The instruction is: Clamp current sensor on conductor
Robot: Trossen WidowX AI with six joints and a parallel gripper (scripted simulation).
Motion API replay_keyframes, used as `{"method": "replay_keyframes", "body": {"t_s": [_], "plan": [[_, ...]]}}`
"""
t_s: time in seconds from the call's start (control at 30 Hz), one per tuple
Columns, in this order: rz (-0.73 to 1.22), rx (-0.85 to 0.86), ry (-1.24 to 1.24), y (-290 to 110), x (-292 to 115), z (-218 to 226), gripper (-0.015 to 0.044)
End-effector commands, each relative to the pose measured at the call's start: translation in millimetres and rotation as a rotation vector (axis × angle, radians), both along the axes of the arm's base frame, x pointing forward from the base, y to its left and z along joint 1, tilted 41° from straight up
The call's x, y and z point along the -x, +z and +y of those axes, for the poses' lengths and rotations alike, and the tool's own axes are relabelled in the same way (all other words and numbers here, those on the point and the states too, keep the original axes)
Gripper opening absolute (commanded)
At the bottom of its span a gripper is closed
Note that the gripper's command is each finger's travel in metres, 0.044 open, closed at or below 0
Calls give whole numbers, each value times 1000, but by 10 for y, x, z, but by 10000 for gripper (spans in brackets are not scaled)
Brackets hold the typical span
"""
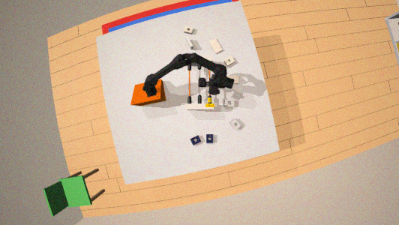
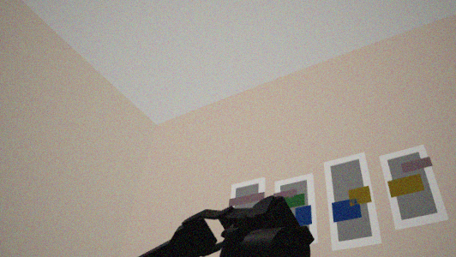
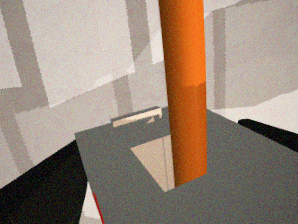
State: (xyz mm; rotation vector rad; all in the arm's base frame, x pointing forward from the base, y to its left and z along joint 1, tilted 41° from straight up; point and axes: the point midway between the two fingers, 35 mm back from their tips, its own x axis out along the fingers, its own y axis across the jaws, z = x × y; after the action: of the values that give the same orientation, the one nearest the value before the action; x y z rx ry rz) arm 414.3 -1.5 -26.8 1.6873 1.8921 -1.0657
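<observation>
In the wrist view the grey split-core sensor [image 3: 222, 192] sits round an orange conductor [image 3: 182, 63], which passes through its square window. A red edge shows on its lower left side. My gripper [image 3: 162, 139] [image 1: 214, 89] is shut on the sensor, with one black finger on either side of it. In the top view the gripper is over the rightmost of three upright conductors, the one that ends at the yellow LOAD marker [image 1: 210, 105]. The sensor is hidden under the gripper there. The arrow on the sensor is not visible. The exterior view shows only the arm [image 2: 257, 233] against a wall.
Two other conductors, one orange and one greyish, stand just left of the gripper. Several small white blocks [image 1: 235, 124] and two dark blue ones [image 1: 195, 140] lie on the white mat [image 1: 150, 150]. The arm's orange base [image 1: 139, 98] is to the left. A green chair [image 1: 67, 193] stands off the mat.
</observation>
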Motion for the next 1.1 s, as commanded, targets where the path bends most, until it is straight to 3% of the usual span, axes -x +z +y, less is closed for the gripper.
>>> {"method": "replay_keyframes", "body": {"t_s": [0.0,0.63,0.77,1.07], "plan": [[0,0,0,0,0,0,234],[0,0,0,0,0,0,107],[-31,9,-27,1,-10,-10,2],[-37,11,-23,-4,-17,-16,0]]}}
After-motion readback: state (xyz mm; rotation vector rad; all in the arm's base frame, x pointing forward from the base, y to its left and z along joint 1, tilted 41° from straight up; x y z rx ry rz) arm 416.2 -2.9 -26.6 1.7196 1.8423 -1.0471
